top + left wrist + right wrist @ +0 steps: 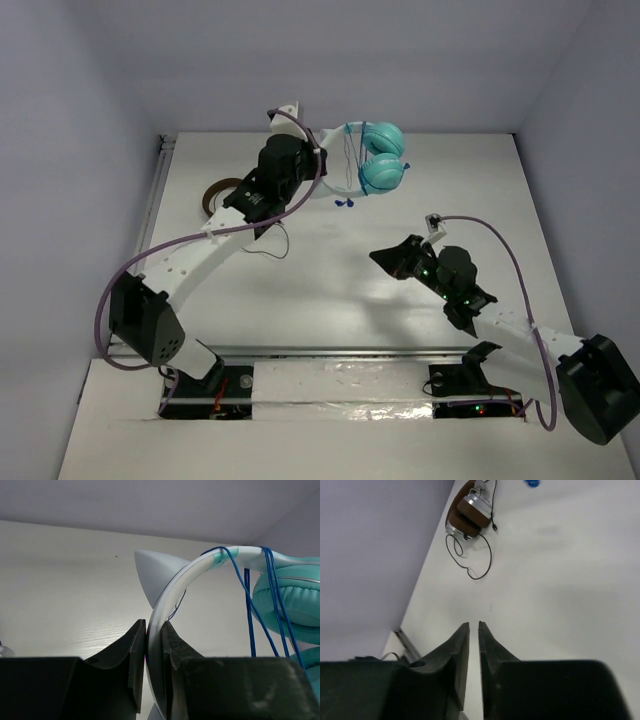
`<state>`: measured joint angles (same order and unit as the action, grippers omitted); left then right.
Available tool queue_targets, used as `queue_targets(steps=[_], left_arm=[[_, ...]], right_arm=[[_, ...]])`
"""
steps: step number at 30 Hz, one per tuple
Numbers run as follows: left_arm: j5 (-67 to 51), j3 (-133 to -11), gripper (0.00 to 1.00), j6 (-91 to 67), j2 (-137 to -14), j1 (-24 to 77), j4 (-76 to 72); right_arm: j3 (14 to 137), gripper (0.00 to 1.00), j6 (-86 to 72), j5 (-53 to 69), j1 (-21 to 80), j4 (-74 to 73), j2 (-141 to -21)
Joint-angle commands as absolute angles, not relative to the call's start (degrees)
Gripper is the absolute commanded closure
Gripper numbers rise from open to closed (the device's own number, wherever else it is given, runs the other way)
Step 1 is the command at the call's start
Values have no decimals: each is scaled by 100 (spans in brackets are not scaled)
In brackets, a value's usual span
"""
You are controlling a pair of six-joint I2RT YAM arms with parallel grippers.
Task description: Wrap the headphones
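The headphones [383, 158] are held up over the far side of the table, teal ear cups [287, 600] together on the right. Their thin blue cable [248, 605] runs in several turns over the white headband [172, 592] above the cups, and its blue plug end [345, 203] dangles below. My left gripper [154, 630] is shut on the headband, one finger on each face, just below a white pointed ear [152, 570]. My right gripper [387, 258] hovers over mid-table, apart from the headphones, jaws nearly together with nothing between them [474, 625].
Brown-banded headphones [467, 512] with a thin black cable [480, 565] lie on the table at the far left, partly under my left arm [218, 192]. A metal rail [155, 190] runs along the table's left edge. White walls enclose the table.
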<state>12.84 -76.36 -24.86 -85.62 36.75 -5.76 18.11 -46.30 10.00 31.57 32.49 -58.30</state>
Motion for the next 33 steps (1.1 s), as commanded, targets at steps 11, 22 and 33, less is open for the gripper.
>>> queue_targets(steps=[11, 22, 33], left_arm=[[27, -10088, 100, -2223, -7902, 4113, 2081], [-571, -10187, 100, -2417, -7392, 4359, 2505], [-466, -10134, 100, -2400, -7216, 4755, 2654]], right_arm=[[1986, 33, -3736, 913, 3190, 4438, -5511], [2979, 24, -2620, 800, 3190, 3648, -5694], [3261, 42, -2777, 1326, 3190, 3367, -5740]])
